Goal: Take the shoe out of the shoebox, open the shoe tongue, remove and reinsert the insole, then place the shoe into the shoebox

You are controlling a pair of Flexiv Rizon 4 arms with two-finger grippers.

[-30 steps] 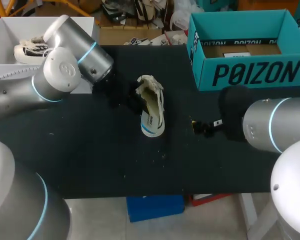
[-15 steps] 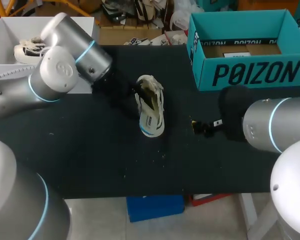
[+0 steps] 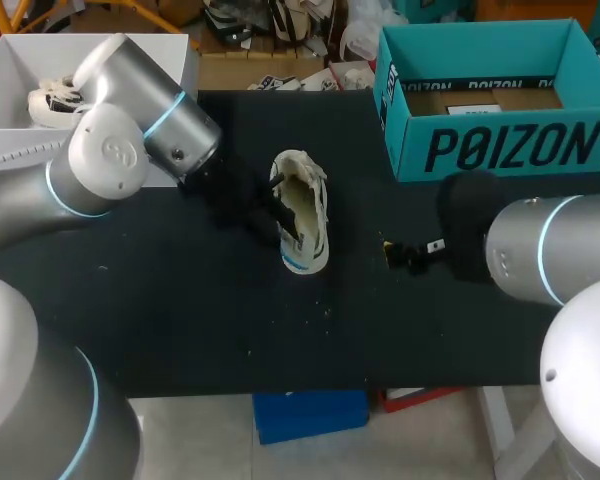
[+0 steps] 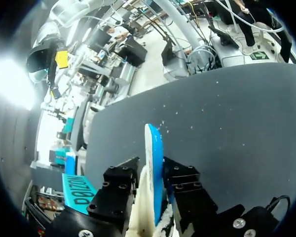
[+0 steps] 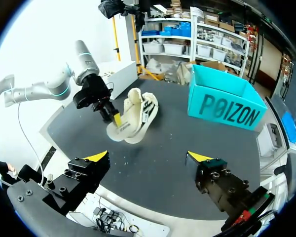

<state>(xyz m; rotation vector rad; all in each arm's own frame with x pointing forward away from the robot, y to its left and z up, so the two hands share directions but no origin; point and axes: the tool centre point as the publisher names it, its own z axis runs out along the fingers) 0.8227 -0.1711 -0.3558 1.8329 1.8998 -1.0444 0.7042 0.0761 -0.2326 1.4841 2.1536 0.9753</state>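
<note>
A white shoe (image 3: 305, 228) with a blue-edged insole at its heel lies mid-table, opening upward. My left gripper (image 3: 280, 215) comes in from the left and is closing on the insole. In the left wrist view the shoe's thin white and blue insole (image 4: 153, 148) stands upright between the two black fingers (image 4: 117, 186), which are closing on it from both sides. The teal shoebox (image 3: 490, 150) stands at the back right. My right gripper (image 3: 405, 256) hovers to the right of the shoe, wide open and holding nothing (image 5: 148, 158). From there the shoe (image 5: 133, 116) lies ahead, with the left gripper (image 5: 116, 117) on it.
A white bin (image 3: 10, 60) at the back left holds another white shoe (image 3: 52, 100), partly hidden by my left arm. Bare black table lies in front of the shoe and between the shoe and the shoebox.
My left gripper opened over the shoe, moved towards its heel and is closing on the insole. The shoe shifted only slightly. The right arm kept still.
</note>
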